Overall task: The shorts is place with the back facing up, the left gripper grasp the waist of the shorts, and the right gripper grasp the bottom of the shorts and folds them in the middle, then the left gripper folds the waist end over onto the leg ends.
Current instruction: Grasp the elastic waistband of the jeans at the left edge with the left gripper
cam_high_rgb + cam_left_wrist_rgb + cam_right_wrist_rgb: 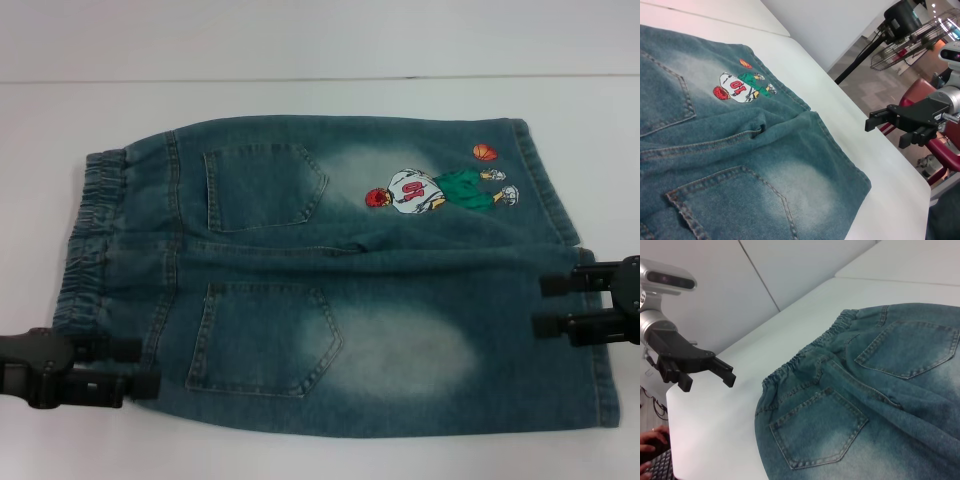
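Note:
Blue denim shorts (340, 290) lie flat on the white table (300, 50), back up, both back pockets showing. The elastic waist (95, 230) is at the left and the leg ends (590, 340) at the right. An embroidered basketball player (430, 190) marks the far leg. My left gripper (148, 367) is open, held over the near waist corner. My right gripper (540, 304) is open over the near leg's hem. Neither holds cloth. The left wrist view shows the right gripper (888, 131) raised beyond the hem (860, 175). The right wrist view shows the left gripper (710, 380) above bare table beside the waist (805, 352).
The table edge (910, 165) runs close beyond the leg ends, with a red chair (920, 92) and a wire rack (905, 50) past it. A person's hand on a keyboard (652, 455) is off the table beyond the waist side.

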Robot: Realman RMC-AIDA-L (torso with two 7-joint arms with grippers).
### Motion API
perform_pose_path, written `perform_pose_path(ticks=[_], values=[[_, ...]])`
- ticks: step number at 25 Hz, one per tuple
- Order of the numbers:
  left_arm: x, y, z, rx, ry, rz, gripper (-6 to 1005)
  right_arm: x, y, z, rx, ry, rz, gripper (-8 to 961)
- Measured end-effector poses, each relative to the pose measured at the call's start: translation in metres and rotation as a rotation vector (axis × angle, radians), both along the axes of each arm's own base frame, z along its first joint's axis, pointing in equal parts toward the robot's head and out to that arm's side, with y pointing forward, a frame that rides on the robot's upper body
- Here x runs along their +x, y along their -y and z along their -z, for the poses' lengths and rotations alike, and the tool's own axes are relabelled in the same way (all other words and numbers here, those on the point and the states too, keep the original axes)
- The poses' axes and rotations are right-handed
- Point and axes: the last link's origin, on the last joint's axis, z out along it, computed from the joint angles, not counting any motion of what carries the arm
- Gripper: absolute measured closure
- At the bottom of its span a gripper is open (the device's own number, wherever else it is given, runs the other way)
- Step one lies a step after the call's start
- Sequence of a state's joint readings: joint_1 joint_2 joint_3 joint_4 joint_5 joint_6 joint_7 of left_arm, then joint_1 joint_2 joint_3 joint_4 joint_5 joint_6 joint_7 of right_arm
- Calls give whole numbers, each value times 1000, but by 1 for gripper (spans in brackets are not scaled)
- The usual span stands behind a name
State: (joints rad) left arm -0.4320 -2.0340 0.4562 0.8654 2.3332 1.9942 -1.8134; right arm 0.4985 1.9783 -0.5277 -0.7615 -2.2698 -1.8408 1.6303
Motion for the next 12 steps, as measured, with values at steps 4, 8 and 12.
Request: perform_pose_path(ticks=[4, 8, 12], values=[[0, 0, 0, -1, 0, -1, 97, -1, -1, 0, -1, 0, -2, 146], [0, 0, 0, -3, 0, -3, 97, -2, -1, 0, -6, -2, -6, 147], [0, -1, -1, -6, -2, -19, 96, -3, -1, 1, -10, -4, -6, 148]])
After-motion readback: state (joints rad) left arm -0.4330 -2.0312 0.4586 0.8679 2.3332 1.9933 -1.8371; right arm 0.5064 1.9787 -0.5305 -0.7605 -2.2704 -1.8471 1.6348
